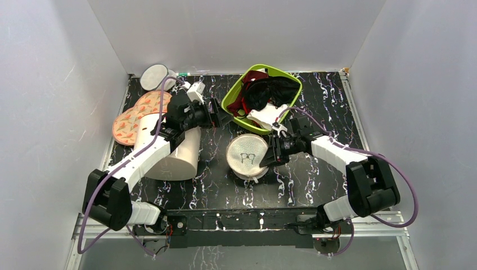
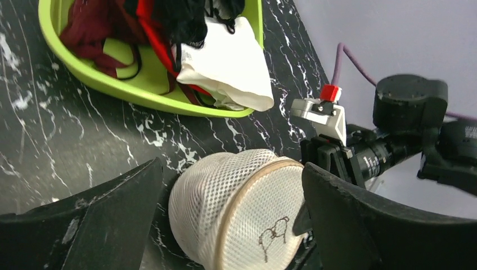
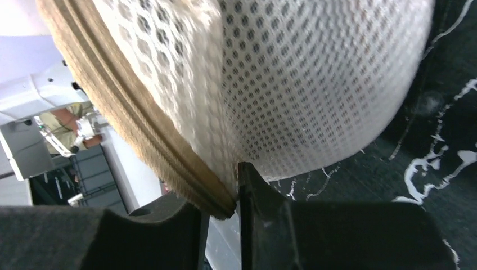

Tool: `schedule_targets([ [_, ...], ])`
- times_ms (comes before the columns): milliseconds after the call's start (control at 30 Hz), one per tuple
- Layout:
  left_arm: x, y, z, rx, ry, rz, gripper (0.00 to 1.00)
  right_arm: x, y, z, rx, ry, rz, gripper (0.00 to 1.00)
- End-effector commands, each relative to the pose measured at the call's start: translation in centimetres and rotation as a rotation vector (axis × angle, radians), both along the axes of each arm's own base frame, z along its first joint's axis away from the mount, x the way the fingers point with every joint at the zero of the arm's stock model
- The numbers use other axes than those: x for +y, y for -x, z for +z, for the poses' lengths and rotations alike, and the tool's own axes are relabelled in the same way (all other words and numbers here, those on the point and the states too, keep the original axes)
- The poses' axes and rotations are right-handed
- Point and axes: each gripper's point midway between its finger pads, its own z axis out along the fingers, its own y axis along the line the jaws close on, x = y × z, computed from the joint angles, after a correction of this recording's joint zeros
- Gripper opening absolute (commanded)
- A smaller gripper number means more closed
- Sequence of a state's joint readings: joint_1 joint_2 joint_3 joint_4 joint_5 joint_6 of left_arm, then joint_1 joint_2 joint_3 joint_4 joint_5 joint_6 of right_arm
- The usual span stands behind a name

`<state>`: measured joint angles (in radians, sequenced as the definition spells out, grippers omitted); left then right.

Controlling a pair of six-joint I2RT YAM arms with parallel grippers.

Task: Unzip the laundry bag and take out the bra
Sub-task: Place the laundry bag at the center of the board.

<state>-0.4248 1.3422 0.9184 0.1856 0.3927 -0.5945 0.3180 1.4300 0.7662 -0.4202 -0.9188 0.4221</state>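
Holding dark clothes point(image 1: 274, 90), green basket point(image 1: 232, 95), right jaws pinching laundry bag point(image 1: 246, 155) rim, left jaws wide.

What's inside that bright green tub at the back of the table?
Clothes piled up: a black garment on top, a dark red cloth beside it, and a white cloth draped over the green tub at its near rim. Anything beneath the pile is covered.
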Motion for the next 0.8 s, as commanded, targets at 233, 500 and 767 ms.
schedule_targets([
  [233, -3.0, 4.7, 2.9, -0.615, -0.304, -0.335, 0.91, -2.1, -6.4, 2.6, -0.298, 0.174, -0.118, 0.66],
  [500, -5.0, 11.1, -1.7, -0.954, -0.436, -0.633, 0.8, -4.5, -6.7, 6.5, -0.537, 0.237, -0.248, 0.98],
  [767, -8.3, 15.5, -7.2, -1.14, -0.689, -0.839, 0.65, -4.3, -3.1, 7.9, -0.633, 0.116, -0.224, 0.98],
])
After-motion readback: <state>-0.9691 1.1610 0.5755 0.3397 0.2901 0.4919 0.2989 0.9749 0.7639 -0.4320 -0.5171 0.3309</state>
